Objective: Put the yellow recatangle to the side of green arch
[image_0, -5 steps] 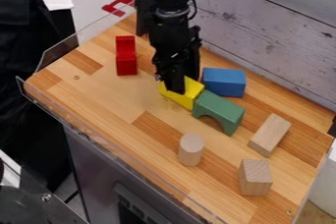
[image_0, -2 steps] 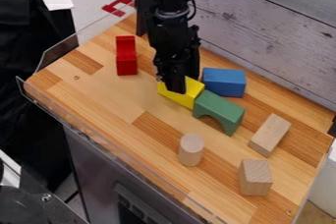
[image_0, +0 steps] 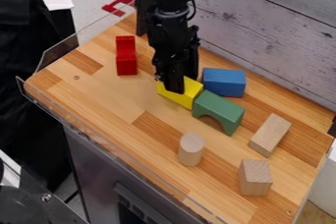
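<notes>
Yellow rect. wood block (image_0: 188, 93) sits at 10 o'clock of green wood arch (image_0: 220, 107), prob. placed, leaving black gripper (image_0: 180, 84), can't tell if clenched, to withdraw.

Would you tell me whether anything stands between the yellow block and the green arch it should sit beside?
Nothing visible does: the yellow block lies right at the side of the green arch, and the blue block sits toward the wall, not between them.
</notes>
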Available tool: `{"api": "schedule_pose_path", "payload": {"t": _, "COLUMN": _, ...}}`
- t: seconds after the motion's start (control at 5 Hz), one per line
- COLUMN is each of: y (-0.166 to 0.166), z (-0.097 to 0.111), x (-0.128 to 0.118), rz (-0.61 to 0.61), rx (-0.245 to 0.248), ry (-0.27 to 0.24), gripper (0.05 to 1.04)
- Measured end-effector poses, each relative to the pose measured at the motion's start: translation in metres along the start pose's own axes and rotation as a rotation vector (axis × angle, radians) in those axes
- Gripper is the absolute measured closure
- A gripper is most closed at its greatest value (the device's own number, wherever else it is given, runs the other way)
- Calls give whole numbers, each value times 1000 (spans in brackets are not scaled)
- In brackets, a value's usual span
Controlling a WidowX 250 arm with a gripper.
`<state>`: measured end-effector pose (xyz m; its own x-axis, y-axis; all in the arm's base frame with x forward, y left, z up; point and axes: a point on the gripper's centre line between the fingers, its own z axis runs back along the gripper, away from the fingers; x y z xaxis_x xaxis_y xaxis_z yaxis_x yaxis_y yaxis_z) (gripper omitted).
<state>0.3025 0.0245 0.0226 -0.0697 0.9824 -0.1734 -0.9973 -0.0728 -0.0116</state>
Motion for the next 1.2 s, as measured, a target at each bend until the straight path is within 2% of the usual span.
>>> {"api": "schedule_pose_path", "payload": {"t": 0.2, "y": 5, "z": -7, "x": 2, "rz": -50, "rx": 35, "ry": -11, "gripper": 208}}
{"api": "schedule_pose_path", "payload": {"t": 0.4, "y": -1, "z": -1, "x": 4, "rz": -88, "rx": 29, "ry": -31, "gripper": 73}}
{"api": "schedule_pose_path", "payload": {"t": 0.6, "y": -6, "z": 2, "x": 3, "rz": -158, "rx": 22, "ry": -51, "gripper": 81}}
{"api": "schedule_pose_path", "payload": {"t": 0.8, "y": -22, "z": 32, "x": -5, "rz": -381, "rx": -1, "ry": -146, "gripper": 83}}
{"api": "schedule_pose_path", "payload": {"t": 1.0, "y": -26, "z": 58, "x": -17, "rz": -642, "rx": 17, "ry": -230, "gripper": 83}}
{"api": "schedule_pose_path", "payload": {"t": 1.2, "y": -21, "z": 76, "x": -27, "rz": -880, "rx": 2, "ry": -270, "gripper": 83}}
